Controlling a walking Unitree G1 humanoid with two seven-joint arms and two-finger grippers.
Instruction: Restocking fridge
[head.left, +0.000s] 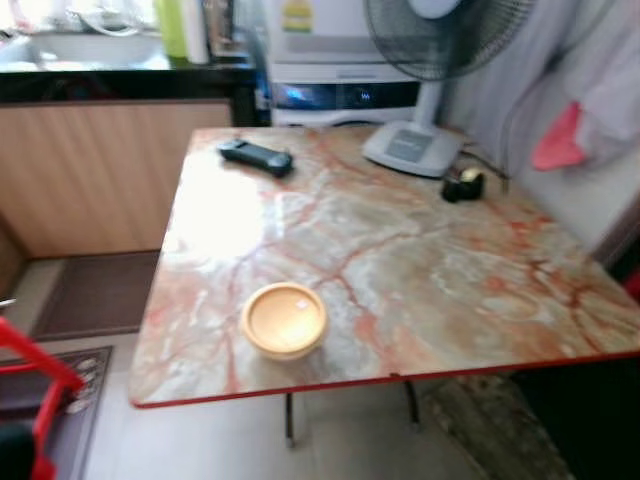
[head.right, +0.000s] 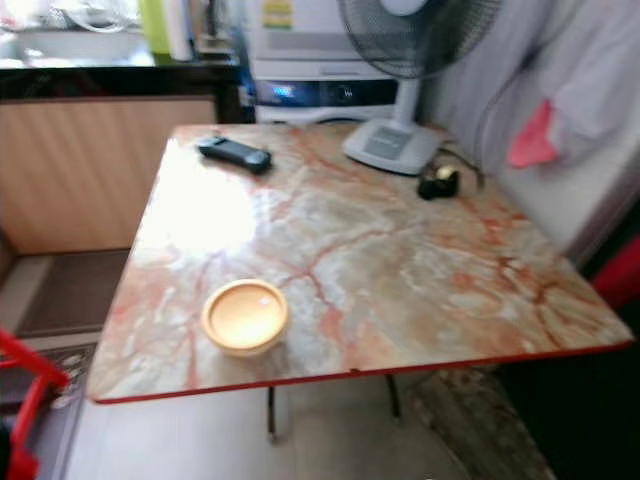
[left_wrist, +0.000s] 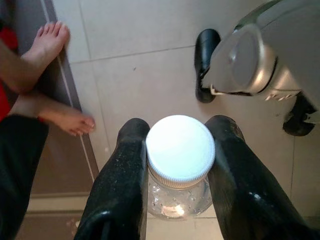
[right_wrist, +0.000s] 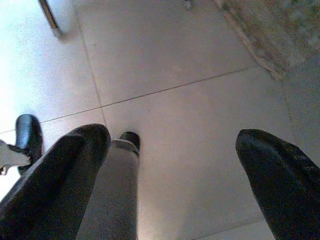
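Left gripper (left_wrist: 177, 165) hangs over the tiled floor (left_wrist: 145, 70), pinching a clear plastic bottle with a white screw cap (left_wrist: 180, 149); right gripper (right_wrist: 172, 175) hangs with nothing between its fingers.

The bottle sits between the two black fingers (left_wrist: 122, 180) of the left gripper, which press on its neck just under the cap, with a person's bare feet (left_wrist: 47, 42) on the floor close by. The right gripper's fingers are spread wide apart above the pale tiles. Ahead of the robot stands a square marble-patterned table with a red edge (head.left: 420, 260). On it lie a round wooden bowl (head.left: 284, 319) near the front edge, a black remote control (head.left: 256, 157) at the far left, a small dark object (head.left: 462, 185) and the grey base of a standing fan (head.left: 412, 147) at the far side. A white appliance (head.left: 330, 70) stands behind the table.
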